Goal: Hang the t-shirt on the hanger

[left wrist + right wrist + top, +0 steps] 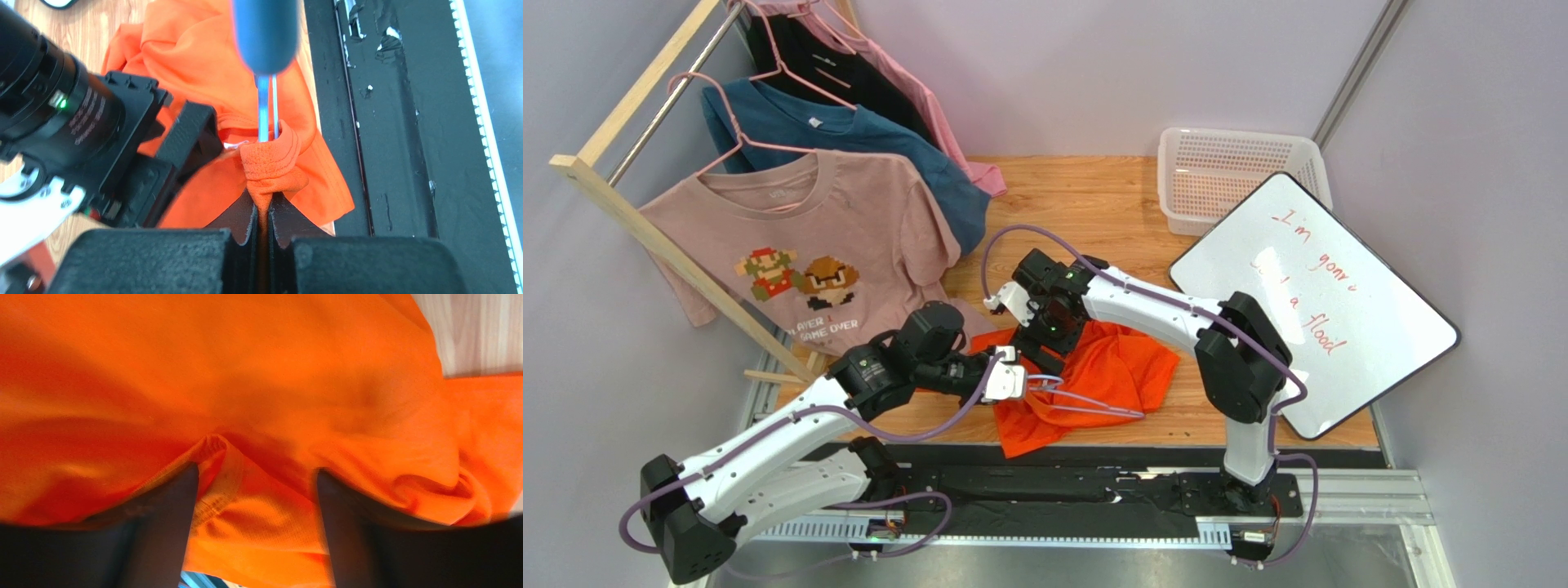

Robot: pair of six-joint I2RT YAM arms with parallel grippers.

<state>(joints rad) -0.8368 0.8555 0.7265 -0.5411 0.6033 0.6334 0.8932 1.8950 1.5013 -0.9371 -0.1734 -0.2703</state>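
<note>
Surface (1100,196): wooden, carrying a rack, a whiteboard, a basket and the orange heap.
Rack (634,86): far left, hung with a pink pixel-print shirt (805,257) and a dark teal shirt (854,135) on pink hangers.
Whiteboard (1320,319): right side, tilted, red handwriting on it.
Basket (1234,172): white, at the far right corner.
T-shirt (1112,368): bright orange, crumpled near the front edge of the surface, between both arms.
Hanger (1081,398): light-blue wire, partly buried in the orange cloth; in the left wrist view runs into a bunched fold (264,116).
Left end effector (263,211): closed tight, pinching a wad of orange fabric just beside the wire.
Right end effector (258,496): fingers spread wide apart, orange cloth beneath and between them, a hem lying in the gap.
</note>
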